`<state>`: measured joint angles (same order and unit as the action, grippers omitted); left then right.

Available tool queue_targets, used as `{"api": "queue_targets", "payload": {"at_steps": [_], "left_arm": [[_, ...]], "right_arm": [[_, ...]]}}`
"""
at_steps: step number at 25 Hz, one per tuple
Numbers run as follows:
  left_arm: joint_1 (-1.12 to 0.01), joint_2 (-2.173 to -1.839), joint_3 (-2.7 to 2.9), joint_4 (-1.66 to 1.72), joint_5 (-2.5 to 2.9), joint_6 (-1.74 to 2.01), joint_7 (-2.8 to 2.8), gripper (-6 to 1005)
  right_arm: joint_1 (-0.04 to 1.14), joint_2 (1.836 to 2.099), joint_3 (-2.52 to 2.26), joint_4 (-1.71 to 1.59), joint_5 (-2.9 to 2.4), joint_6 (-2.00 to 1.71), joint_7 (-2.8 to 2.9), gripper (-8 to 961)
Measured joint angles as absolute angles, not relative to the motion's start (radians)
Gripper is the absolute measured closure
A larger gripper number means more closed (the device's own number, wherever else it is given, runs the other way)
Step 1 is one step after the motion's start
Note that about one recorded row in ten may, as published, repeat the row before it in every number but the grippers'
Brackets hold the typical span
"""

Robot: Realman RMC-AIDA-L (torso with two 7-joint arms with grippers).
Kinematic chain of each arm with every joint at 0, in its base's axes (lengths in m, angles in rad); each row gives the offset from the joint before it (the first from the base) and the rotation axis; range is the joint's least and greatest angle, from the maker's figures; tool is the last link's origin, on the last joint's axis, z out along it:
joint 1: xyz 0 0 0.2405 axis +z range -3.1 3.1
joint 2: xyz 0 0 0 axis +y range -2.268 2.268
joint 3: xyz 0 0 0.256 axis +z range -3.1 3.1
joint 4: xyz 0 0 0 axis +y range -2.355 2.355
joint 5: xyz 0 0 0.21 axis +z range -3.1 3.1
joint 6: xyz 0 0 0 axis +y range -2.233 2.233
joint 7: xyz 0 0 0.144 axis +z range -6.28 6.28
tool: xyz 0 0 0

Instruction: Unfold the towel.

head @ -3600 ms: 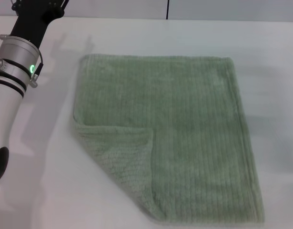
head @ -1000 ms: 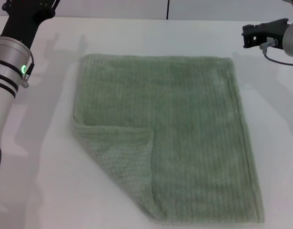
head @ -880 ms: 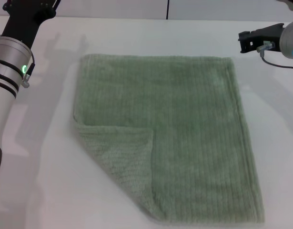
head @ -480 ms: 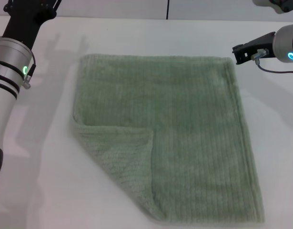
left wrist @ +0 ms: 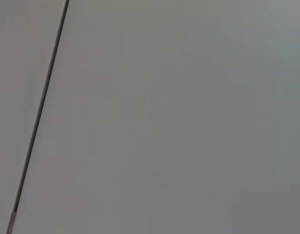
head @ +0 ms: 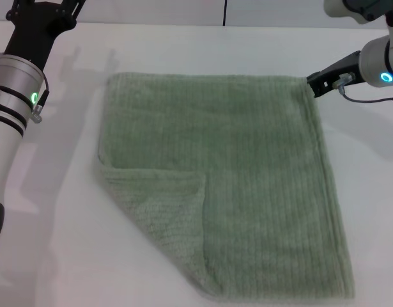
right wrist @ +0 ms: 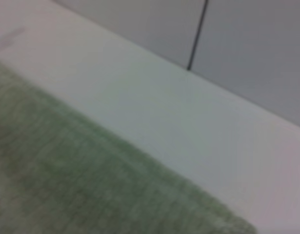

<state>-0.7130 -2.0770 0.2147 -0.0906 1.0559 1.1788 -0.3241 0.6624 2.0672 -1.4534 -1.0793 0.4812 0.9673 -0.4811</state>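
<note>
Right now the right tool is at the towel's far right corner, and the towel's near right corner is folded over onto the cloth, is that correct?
Not quite: the folded-over corner is the near left one, as the head view shows; the near right corner lies flat. The rest holds: the right tool is at the far right corner of the towel.

Right hand at the towel's far right corner; near-left corner folded over.

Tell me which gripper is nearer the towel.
Right. The right gripper sits at the towel's far right corner; the left gripper is off beyond its far left corner, over bare table.
</note>
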Motion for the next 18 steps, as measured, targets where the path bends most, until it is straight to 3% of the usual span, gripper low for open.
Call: {"api": "queue_targets", "payload": {"at_steps": [18], "left_arm": [[-0.721, -2.079, 0.215, -0.092, 1.056, 1.173, -0.327, 207]], "right_arm": [[0.833, 2.058, -1.266, -0.79, 0.536, 1.039, -0.713, 954]]}}
